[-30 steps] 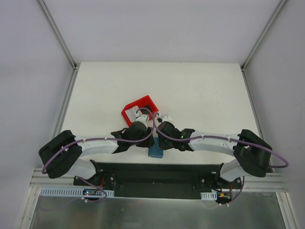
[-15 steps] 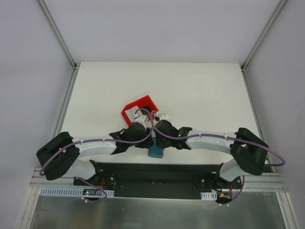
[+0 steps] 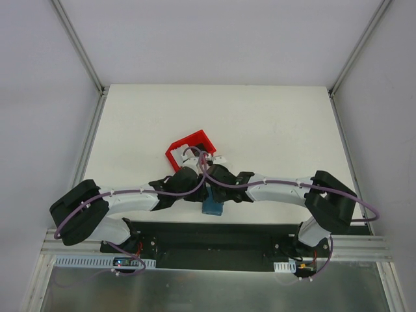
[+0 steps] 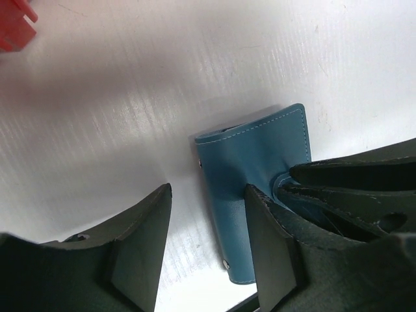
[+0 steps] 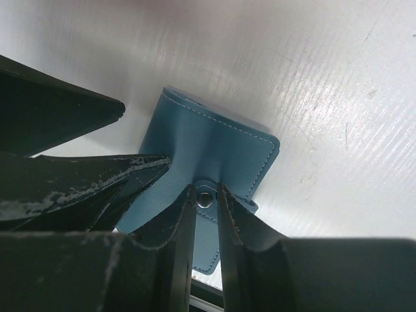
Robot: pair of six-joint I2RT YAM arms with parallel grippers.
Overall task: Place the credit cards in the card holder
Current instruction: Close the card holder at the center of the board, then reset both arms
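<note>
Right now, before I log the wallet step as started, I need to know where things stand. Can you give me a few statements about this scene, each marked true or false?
1. The card holder lies folded shut on the table. True.
2. The left hand is clamped shut. False: its fingers stand well apart, one of them over the card holder's edge.
3. The right hand straddles the clasp tab, with a finger close on either side. True.
4. The card holder sits inside the red bin. False: it lies on the bare table, nearer the arm bases, apart from the bin.
</note>
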